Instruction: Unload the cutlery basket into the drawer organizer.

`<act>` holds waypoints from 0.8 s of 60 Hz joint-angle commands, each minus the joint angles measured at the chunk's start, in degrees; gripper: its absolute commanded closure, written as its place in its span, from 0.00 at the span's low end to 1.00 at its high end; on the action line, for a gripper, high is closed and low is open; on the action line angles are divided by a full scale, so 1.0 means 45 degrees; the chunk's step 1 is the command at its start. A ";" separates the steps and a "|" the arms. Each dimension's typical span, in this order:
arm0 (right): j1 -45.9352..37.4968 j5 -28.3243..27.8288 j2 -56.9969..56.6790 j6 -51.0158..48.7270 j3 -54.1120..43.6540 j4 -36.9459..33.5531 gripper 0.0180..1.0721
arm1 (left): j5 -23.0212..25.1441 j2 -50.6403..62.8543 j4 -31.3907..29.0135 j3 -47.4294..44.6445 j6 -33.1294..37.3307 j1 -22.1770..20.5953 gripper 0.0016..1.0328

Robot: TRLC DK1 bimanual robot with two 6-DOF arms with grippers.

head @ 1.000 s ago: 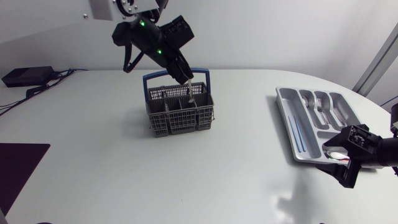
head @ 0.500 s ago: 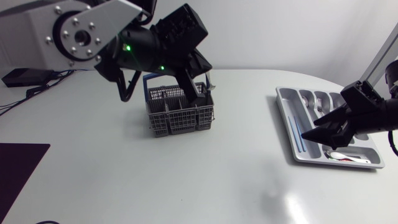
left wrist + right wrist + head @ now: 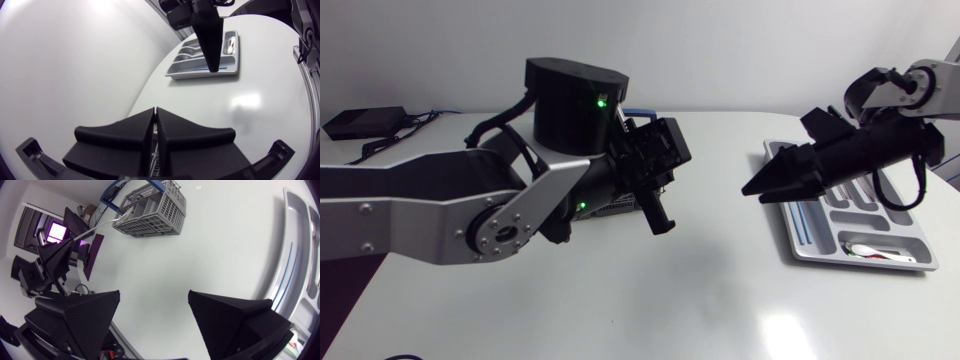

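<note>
Seeming light, stiff and slippery, the cutlery piece [image 3: 107, 221] is pinched at its handle by the left fingers [image 3: 125, 132]; the right fingers [image 3: 235, 315], at 3 o'clock, are spread.

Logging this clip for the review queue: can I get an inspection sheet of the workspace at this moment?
Surface: white table, no spills seen.
Job's things: grey mesh cutlery basket with a blue handle, upright; silver-grey drawer organizer holding a thin blue stick and a spoon.
Clutter: dark flat mat at the table's left edge.
Grippers: left gripper, fingers shut on a silver piece of cutlery; right gripper, fingers open, empty, beside the organizer.
Cables: black cables by a black box, far left.
Surroundings: white wall behind the table; a desk area with a lit screen off the table.
</note>
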 commanded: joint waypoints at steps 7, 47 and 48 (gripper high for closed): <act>0.1155 -0.1059 0.1702 0.2451 0.1594 -0.0760 0.08 | -0.0673 0.0561 0.1678 -0.0955 0.0716 -0.0471 0.97; 0.2522 -0.1508 0.4261 0.5361 0.4172 0.0080 0.40 | -0.1494 0.1889 0.4647 -0.2088 0.1947 -0.1135 0.97; 0.2522 -0.1508 0.4280 0.5380 0.4211 0.0080 0.40 | -0.1494 0.1909 0.4667 -0.2107 0.1947 -0.1155 0.97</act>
